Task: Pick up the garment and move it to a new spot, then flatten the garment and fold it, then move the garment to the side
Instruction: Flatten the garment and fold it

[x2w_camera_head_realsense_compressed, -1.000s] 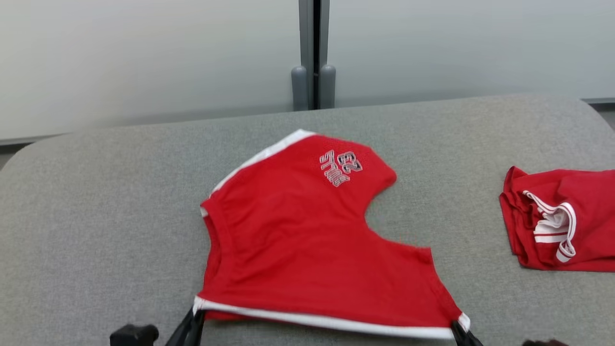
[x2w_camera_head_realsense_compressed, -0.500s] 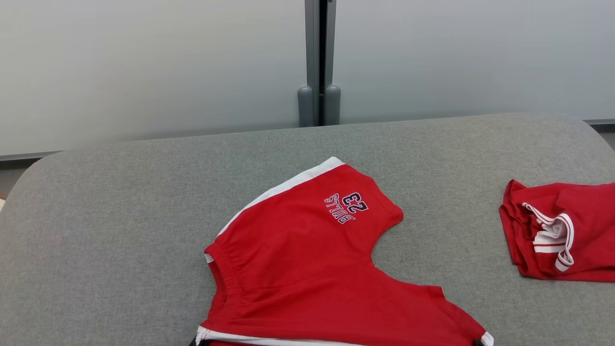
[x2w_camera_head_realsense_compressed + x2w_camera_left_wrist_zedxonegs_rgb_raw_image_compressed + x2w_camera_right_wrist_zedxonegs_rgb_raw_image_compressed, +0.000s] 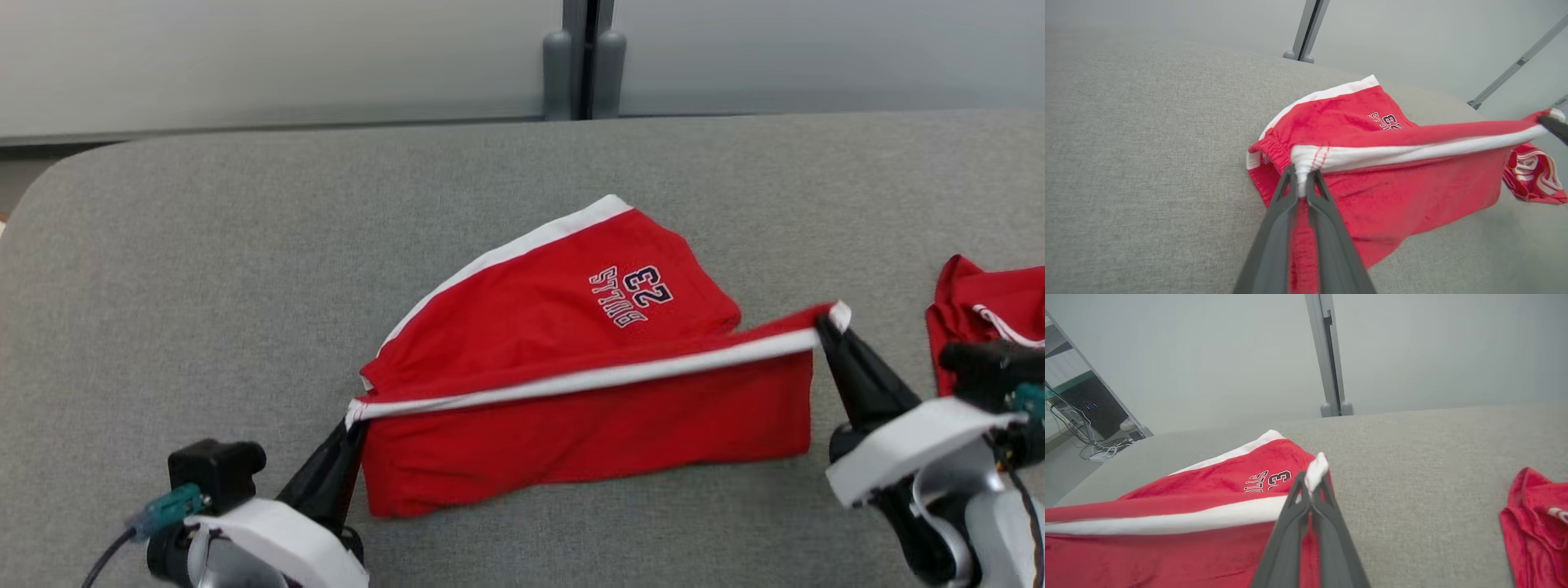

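The garment (image 3: 571, 327) is a pair of red shorts with white trim and a "23" print, lying mid-table on grey fabric. My left gripper (image 3: 353, 416) is shut on the left corner of its white-trimmed edge, and in the left wrist view the fingertips (image 3: 1300, 179) pinch that white band. My right gripper (image 3: 824, 322) is shut on the right corner, with the trim bunched at its tips (image 3: 1312, 477). The edge is stretched taut between them, raised above the table, with red cloth (image 3: 1392, 183) hanging below it in front of the printed part (image 3: 1208, 486).
A second crumpled red garment (image 3: 980, 318) with white stripes lies at the right, close to my right wrist, and also shows as a red heap (image 3: 1535, 522). The grey padded table (image 3: 204, 269) ends at a pale wall with a grey post (image 3: 584, 57).
Both grippers have lifted the white-trimmed near edge off the table and carried it up and over the shorts. The head camera has also shifted.
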